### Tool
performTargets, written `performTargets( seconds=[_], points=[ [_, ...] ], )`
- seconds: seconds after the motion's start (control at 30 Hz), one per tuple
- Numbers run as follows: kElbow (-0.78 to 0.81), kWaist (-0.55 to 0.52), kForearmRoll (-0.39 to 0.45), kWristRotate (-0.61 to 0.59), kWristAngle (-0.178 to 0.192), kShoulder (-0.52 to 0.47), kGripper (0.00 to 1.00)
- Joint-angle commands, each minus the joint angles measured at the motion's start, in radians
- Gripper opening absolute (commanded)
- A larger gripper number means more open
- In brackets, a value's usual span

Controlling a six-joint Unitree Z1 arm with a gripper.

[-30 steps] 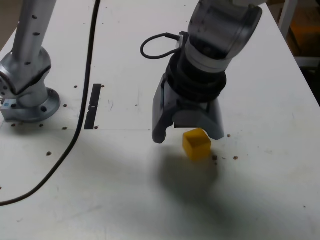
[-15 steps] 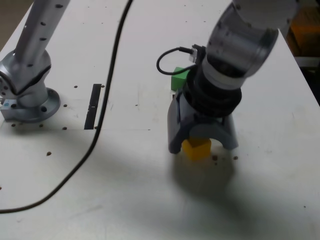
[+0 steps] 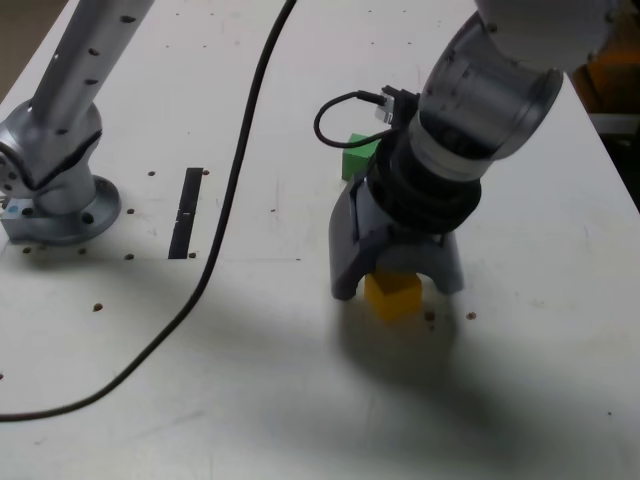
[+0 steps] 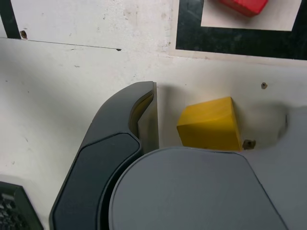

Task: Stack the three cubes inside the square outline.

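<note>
Had the claw (image 3: 398,291) open (pretty wide, tbh), with the yellow cube (image 4: 210,124) right by its mouth, red cube (image 4: 247,5) farther off.

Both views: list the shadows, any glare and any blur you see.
Exterior view: a broad soft-edged shadow lies on the table beneath the gripper, darkening its near part; a faint sheen shows on the grey arm. Wrist view: a soft shadow falls between the jaw and the yellow cube; the large grey shape in the foreground looks smooth, without clear detail.
</note>
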Motion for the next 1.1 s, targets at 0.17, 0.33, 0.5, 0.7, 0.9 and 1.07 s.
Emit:
performTargets(
  seconds=[0.17,0.33,0.5,0.7,0.9,1.07],
  points=[
    [-0.001,0.014,0.008,0.002,-0.043,0.005,0.59],
    [0.000,0.016,0.019,0.014,-0.070,0.013,0.58],
    [0.000,0.021,0.033,0.050,-0.095,0.020,0.50],
    [-0.014,0.027,0.068,0.128,-0.095,0.013,0.31],
    [-0.035,0.034,0.161,0.153,-0.063,-0.042,0.31],
    [-0.042,0.053,0.211,0.183,-0.020,-0.136,0.31]
  ],
)
